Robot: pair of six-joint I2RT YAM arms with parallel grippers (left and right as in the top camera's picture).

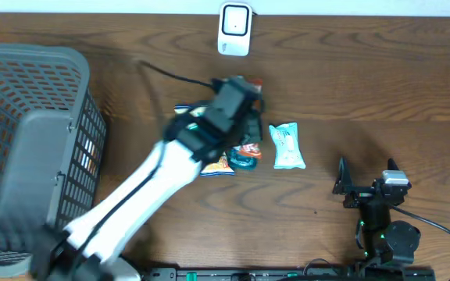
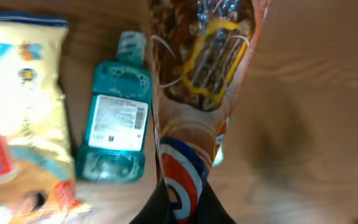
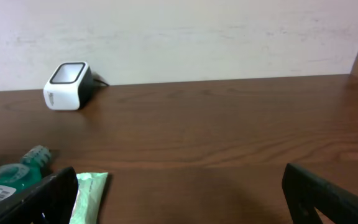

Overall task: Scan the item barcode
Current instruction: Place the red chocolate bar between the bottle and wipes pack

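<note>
Checkout mock-up: barcode scanner (image 1: 234,29), shopping basket (image 1: 91,134).

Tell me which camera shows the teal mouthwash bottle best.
The left wrist view: the mouthwash bottle lies there full length, its white label facing the camera. Overhead, the left arm covers most of it; only a teal patch shows. The right wrist view catches just its cap and shoulder at the left edge.

The left gripper (image 2: 183,204) pinched an orange snack packet (image 2: 207,68) beside a teal bottle (image 2: 114,118) and a yellow bag (image 2: 17,93).
</note>
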